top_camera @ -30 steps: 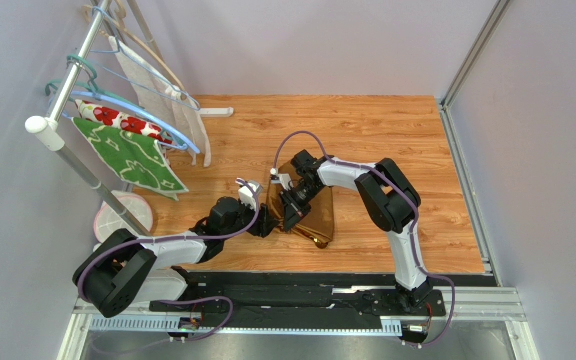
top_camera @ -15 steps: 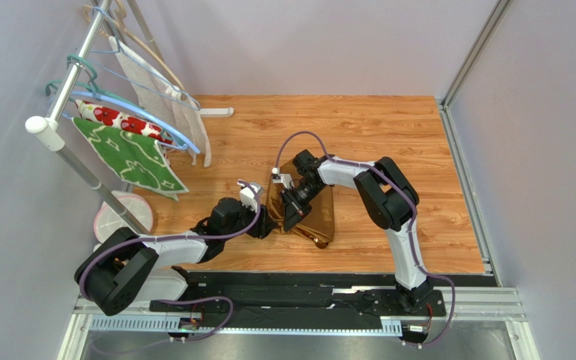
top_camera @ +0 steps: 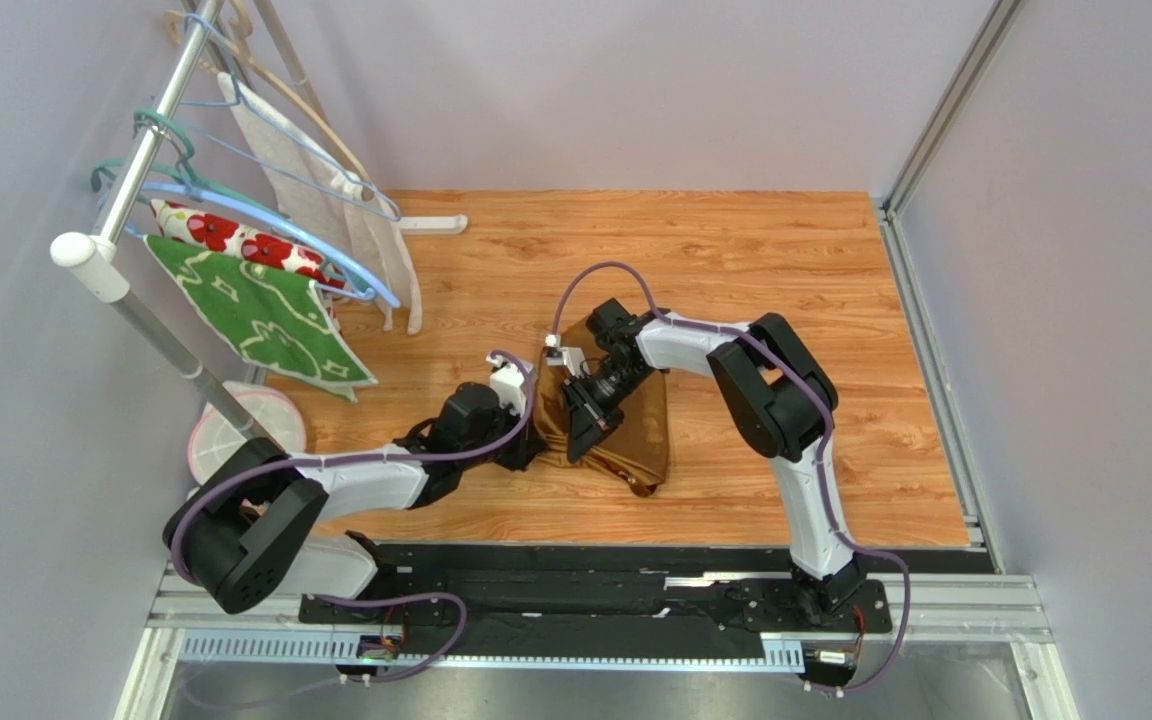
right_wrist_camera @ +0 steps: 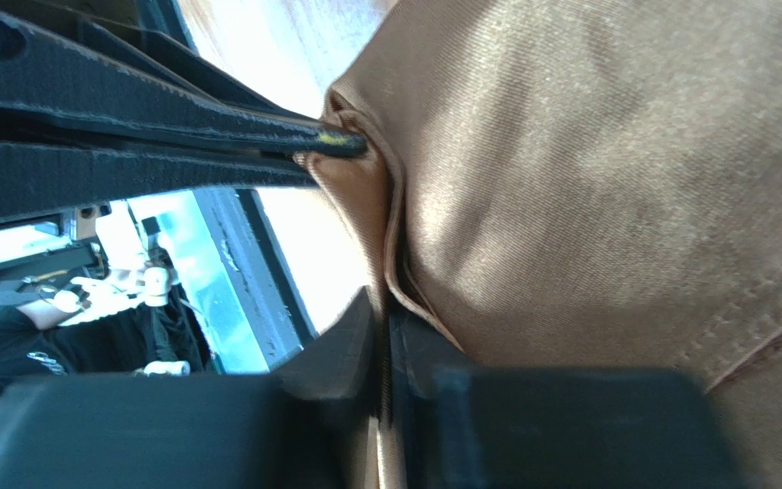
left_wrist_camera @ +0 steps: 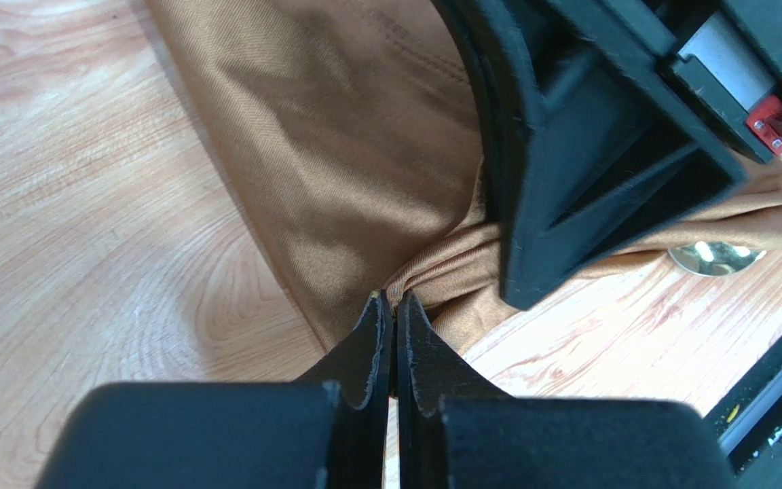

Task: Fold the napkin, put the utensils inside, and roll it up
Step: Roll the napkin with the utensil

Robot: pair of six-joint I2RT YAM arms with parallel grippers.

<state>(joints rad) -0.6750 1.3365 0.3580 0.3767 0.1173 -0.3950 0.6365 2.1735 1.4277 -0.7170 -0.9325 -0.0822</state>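
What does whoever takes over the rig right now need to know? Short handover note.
Left gripper: shut, pinching the napkin at its left edge.
Right gripper: shut on a fold of the napkin, close beside the left one.
Napkin: bunched and folded over, lying on the table between the two arms.
Utensils: only the shiny tip of one gold utensil pokes out from under the napkin; the rest is hidden.
Done: napkin folded, utensil apparently inside.
Left: straighten the fold and roll it up. It is not rolled yet.
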